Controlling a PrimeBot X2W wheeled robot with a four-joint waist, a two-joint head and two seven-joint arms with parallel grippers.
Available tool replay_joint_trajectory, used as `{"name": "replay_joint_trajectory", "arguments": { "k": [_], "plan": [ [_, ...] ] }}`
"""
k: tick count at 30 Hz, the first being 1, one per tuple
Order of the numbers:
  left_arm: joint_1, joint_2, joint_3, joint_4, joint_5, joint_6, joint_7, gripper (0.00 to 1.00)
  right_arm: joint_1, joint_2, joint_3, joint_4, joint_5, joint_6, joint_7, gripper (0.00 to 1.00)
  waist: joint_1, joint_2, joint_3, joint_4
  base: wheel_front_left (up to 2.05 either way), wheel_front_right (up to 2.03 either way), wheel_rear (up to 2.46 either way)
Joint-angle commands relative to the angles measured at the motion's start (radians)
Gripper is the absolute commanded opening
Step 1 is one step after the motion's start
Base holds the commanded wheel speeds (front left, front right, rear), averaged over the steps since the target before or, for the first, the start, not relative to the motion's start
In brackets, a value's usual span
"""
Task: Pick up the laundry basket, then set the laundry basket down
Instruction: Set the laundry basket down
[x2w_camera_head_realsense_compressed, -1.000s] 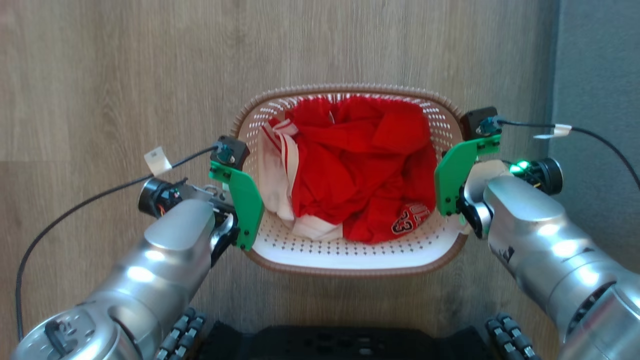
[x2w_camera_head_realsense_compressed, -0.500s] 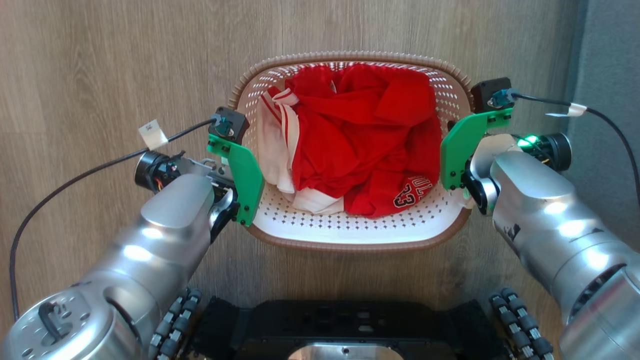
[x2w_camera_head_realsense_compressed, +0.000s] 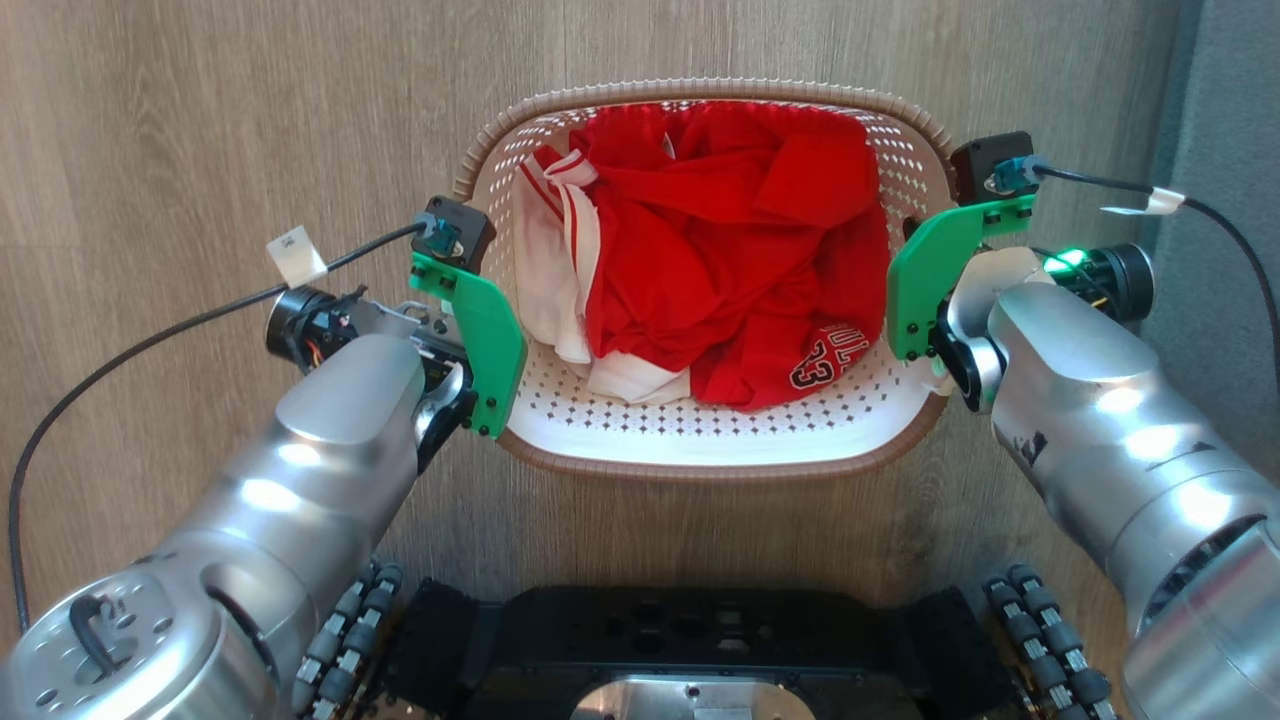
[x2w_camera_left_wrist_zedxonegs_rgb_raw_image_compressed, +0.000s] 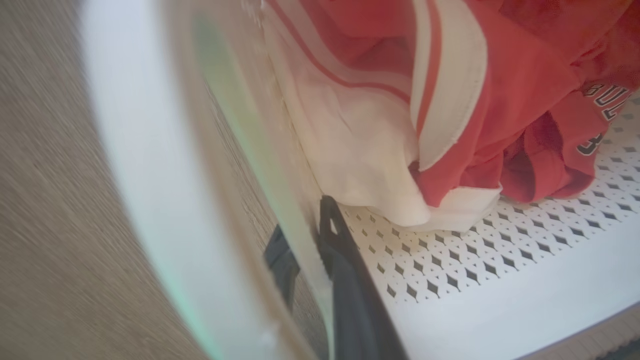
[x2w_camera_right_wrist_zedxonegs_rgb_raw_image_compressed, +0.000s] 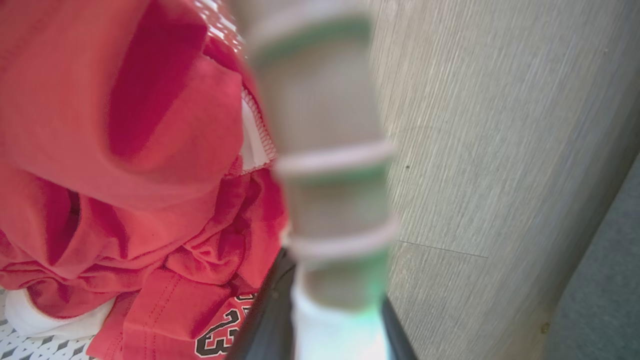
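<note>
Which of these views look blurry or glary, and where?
Head view: sharp on the laundry basket, with glare on the left forearm and right forearm. Left wrist view: its wall near the lens is a pale out-of-focus smear, the clothes crisper. Right wrist view: its side is blurred.

arms silver (x2w_camera_head_realsense_compressed: 340, 430) | wrist brackets green (x2w_camera_head_realsense_compressed: 490, 330) | cables black (x2w_camera_head_realsense_compressed: 150, 340) | base black (x2w_camera_head_realsense_compressed: 690, 640)

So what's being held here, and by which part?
The laundry basket, by its two sides: the left end effector pinches the left wall, one finger inside, one outside; the right end effector pinches the right side likewise.
</note>
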Motion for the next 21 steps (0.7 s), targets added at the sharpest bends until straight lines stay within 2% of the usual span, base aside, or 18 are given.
{"name": "replay_joint_trajectory", "arguments": {
  "k": [1, 6, 7, 8, 10, 21],
  "plan": [
    [-0.001, -0.002, -0.013, -0.013, 0.011, -0.011, -0.003, 0.00, 0.051, 0.026, 0.018, -0.015, -0.025, 0.007, -0.004, 0.00, 0.0000, -0.0001, 0.002, 0.000, 0.00, 0.00, 0.00],
    [-0.003, -0.002, -0.014, -0.006, 0.003, -0.003, 0.001, 0.00, 0.054, 0.025, -0.006, -0.015, -0.048, 0.007, 0.004, 0.00, 0.0000, -0.0001, 0.010, -0.002, 0.00, 0.00, 0.00],
    [-0.005, -0.002, -0.014, -0.003, 0.004, 0.009, -0.007, 0.41, 0.053, 0.020, -0.013, -0.015, -0.058, 0.007, 0.001, 0.31, 0.0000, -0.0001, 0.011, -0.003, 0.00, 0.00, 0.00],
    [-0.009, -0.002, -0.014, 0.000, 0.008, 0.023, -0.022, 0.98, 0.054, 0.016, -0.021, -0.015, -0.068, 0.007, 0.000, 1.00, 0.0000, -0.0001, 0.011, -0.003, 0.00, 0.00, 0.00],
    [-0.003, -0.002, -0.007, 0.012, -0.006, 0.048, -0.008, 1.00, 0.056, 0.013, -0.038, -0.015, -0.086, 0.007, -0.003, 1.00, 0.0000, -0.0001, 0.011, -0.002, 0.00, 0.00, 0.00],
    [0.014, -0.002, -0.012, 0.033, -0.003, 0.050, 0.007, 1.00, 0.076, 0.011, -0.139, -0.015, -0.177, 0.007, 0.011, 1.00, 0.0000, -0.0001, -0.011, 0.007, 0.00, 0.00, 0.00]
  ]
}}
